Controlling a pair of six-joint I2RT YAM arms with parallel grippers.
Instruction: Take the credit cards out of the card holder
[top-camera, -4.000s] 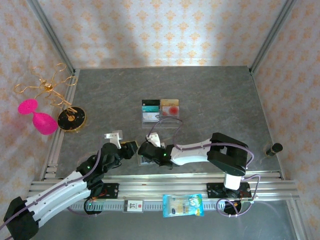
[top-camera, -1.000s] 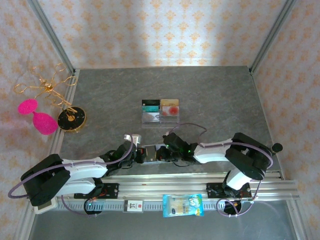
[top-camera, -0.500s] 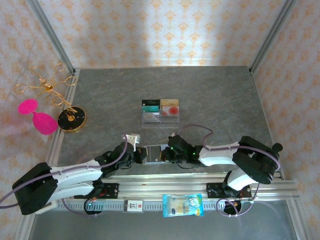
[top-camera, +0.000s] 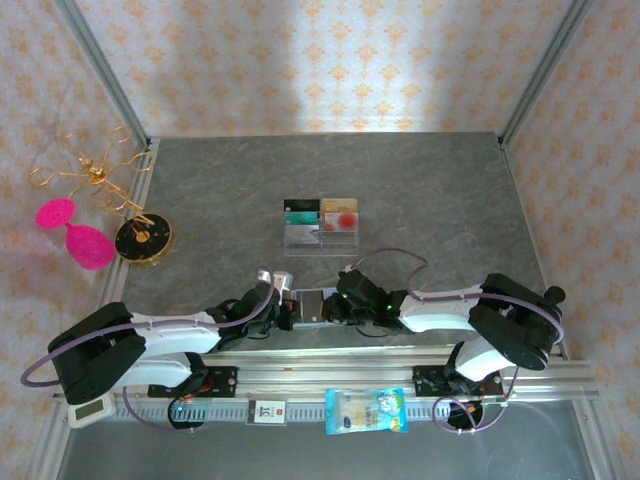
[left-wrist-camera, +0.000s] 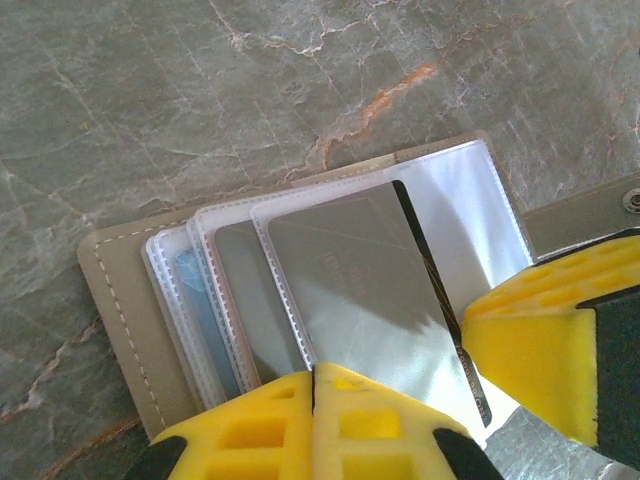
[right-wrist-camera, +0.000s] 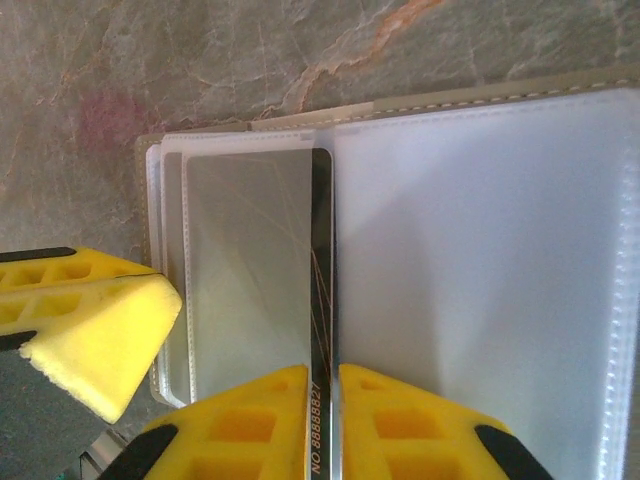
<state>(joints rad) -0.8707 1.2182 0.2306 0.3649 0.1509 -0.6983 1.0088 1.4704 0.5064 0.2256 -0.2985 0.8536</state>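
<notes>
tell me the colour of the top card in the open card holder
Silver-grey plastic card with black edge strip; clearest in right wrist view.

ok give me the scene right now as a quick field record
card holder: open, lying on the table
silver card: on top of the clear pockets, dark edge between the right fingers
left gripper: shut, at the holder's edge
right gripper: part open, at the silver card
acrylic tray: farther back, apart, several cards inside

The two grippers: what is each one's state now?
Left gripper: closed, pinching the clear pockets of the grey-tan bifold card holder.
Right gripper: part open around the edge of the silver plastic card.
</notes>
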